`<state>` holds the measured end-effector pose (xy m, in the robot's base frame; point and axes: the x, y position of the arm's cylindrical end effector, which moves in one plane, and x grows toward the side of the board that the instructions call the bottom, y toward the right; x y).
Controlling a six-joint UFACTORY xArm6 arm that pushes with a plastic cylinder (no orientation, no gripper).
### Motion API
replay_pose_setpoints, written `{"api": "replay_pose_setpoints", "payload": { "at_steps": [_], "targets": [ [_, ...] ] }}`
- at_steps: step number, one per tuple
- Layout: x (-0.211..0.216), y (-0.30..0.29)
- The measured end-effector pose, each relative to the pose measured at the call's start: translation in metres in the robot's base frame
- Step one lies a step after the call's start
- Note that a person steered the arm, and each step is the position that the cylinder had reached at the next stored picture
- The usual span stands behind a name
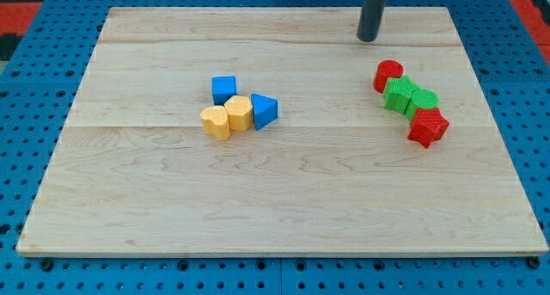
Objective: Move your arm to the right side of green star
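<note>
The green star (400, 95) lies at the view's right, in a diagonal row of touching blocks. A red cylinder (388, 75) sits at its upper left and a green block (424, 101) at its lower right, followed by a red star (428, 126). My tip (369, 38) is near the view's top, above and slightly left of the red cylinder, apart from all blocks.
Near the middle of the wooden board (284, 200) is a cluster: a blue cube (224, 89), a blue triangle (264, 111), a yellow block (239, 112) and a yellow heart (216, 121). The board lies on a blue pegboard.
</note>
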<state>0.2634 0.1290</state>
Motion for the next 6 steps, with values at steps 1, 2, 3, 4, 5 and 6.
{"api": "replay_pose_setpoints", "payload": {
  "at_steps": [1, 2, 3, 4, 5, 6],
  "targets": [
    [0.016, -0.014],
    [0.037, -0.028],
    [0.063, -0.05],
    [0.075, -0.035],
    [0.045, 0.003],
    [0.024, 0.048]
  ]
}}
